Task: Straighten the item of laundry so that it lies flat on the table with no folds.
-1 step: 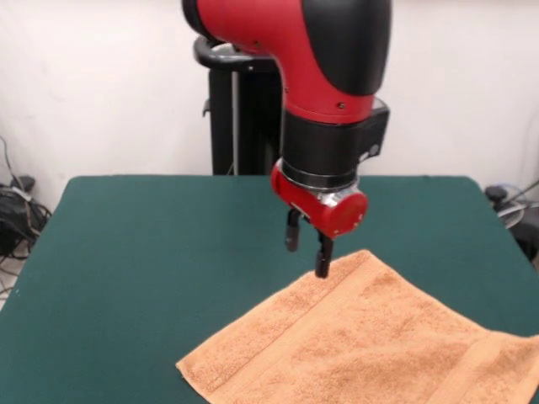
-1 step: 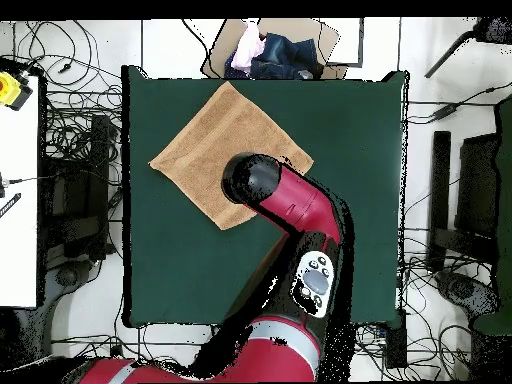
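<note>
Front view. No brand, label or legible writing shows on the arm [image 1: 324, 59], the towel or the table. The red and black arm comes down from the top of the frame to a red wrist, and below it hangs the gripper [image 1: 306, 252] with two short black fingers [image 1: 292, 231]. The fingers stand a little apart, with a narrow gap between them, and nothing is held in that gap. The right-hand finger's tip sits at the far corner of the towel [image 1: 370, 345]; whether it touches the cloth or hangs just above cannot be told from this angle. The left-hand finger is above the towel, just beside that corner.

The towel, light orange-tan terry, lies on the near right part of the dark green table, turned like a diamond. One corner points far, toward the gripper, one points left, and its right side runs off the frame's edge. A flat woven band runs along its left edge. Near the right edge a ridge or fold rises in the cloth; the rest looks flat.

Overhead view. The towel [image 2: 205, 145] lies toward the top left of the table [image 2: 370, 150], again set diagonally. The arm's black and red elbow [image 2: 255, 180] covers the towel's lower right part, and the gripper is hidden beneath it. A box of mixed items [image 2: 280, 50] sits beyond the table's top edge. Cables lie on the floor around the table.
</note>
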Tool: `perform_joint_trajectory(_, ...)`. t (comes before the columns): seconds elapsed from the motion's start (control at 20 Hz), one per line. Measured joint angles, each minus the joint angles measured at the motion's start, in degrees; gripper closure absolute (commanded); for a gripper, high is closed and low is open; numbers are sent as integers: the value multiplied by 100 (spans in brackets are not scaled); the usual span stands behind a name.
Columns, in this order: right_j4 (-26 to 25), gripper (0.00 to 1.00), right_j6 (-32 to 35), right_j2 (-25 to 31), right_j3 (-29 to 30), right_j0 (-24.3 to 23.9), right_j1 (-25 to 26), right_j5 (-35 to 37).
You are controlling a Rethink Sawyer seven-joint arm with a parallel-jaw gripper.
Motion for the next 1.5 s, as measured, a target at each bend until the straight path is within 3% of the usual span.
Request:
perform_joint_trajectory(1.0, 91, 0, 0, 709, 536, -385, -8, -506)
perform_joint_trajectory(1.5, 94, 0, 0, 1158, 1209, -362, -228, -1276)
